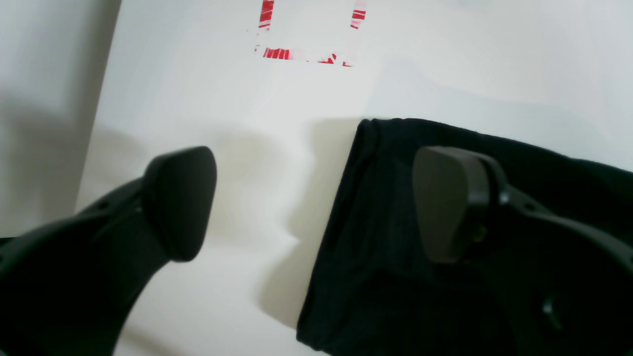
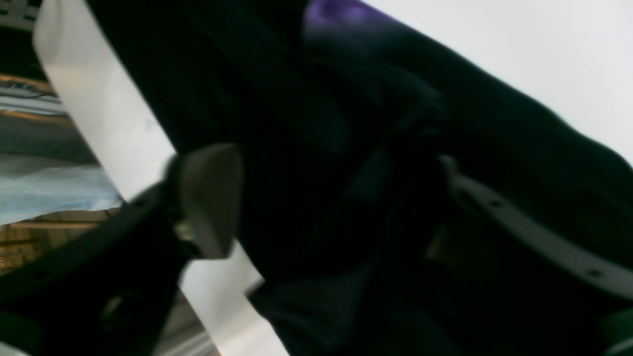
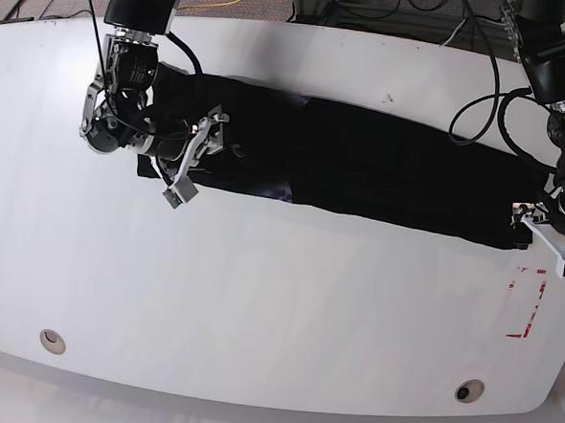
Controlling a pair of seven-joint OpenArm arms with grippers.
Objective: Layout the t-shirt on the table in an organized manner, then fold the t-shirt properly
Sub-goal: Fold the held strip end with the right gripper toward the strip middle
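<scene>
The table (image 3: 258,296) carries the t-shirt (image 3: 381,170), stretched in a long dark band across its far half; we judge it light, limp and prone to bunching, best taken by pinching an end edge. At one end our right gripper (image 3: 192,158) straddles a fold, jaws apart, though we cannot tell if it pinches. At the other end our left gripper (image 1: 316,202) hangs wide open astride the hem, holding nothing.
</scene>
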